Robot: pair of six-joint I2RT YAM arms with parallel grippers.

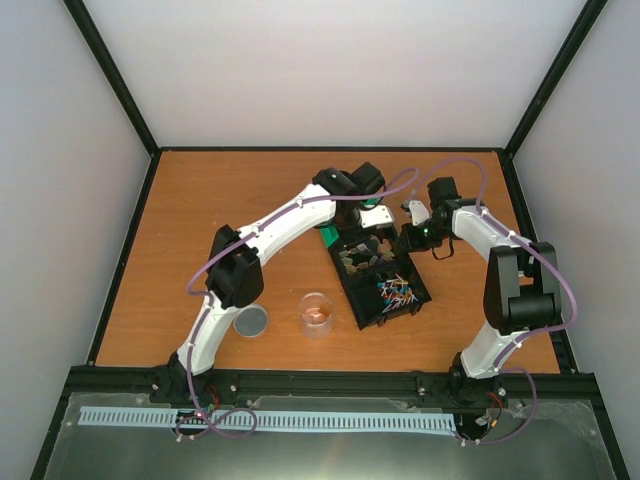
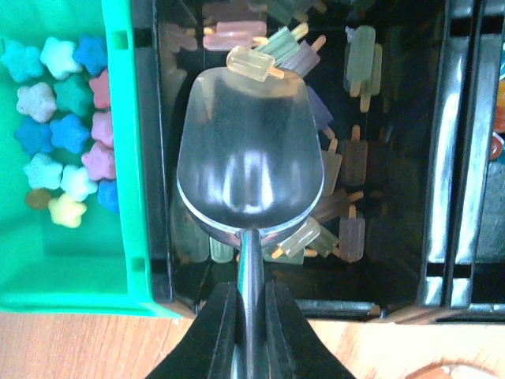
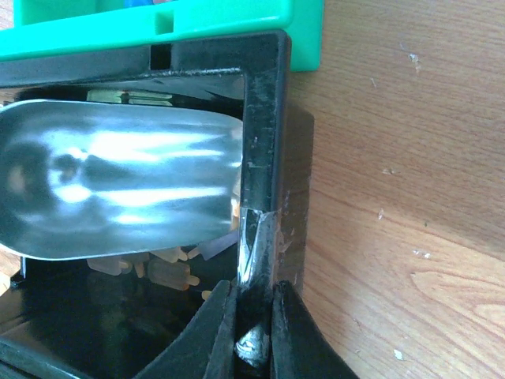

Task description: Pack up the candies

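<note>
Wooden tabletop (image 1: 200, 200) between white walls: one arm scoops, the other pins the tray.
Clenched on the handle of a metal scoop (image 2: 248, 158), the left gripper (image 2: 251, 296) holds the bowl out ahead of its fingers, over a black tray (image 2: 461, 158) compartment of popsicle-shaped sweets (image 2: 359, 63), one perched on the far lip. The star-shaped candies (image 2: 59, 134) lie to that gripper's left in the green bin (image 2: 118, 158) beside the tray (none in the scoop yet). The right gripper (image 3: 252, 316) pinches the tray's wall, probably so it cannot slide under the scoop's push.

Wooden table (image 1: 220, 190), black tray (image 1: 347, 288), cup (image 1: 316, 313), lid (image 1: 250, 321)
</note>
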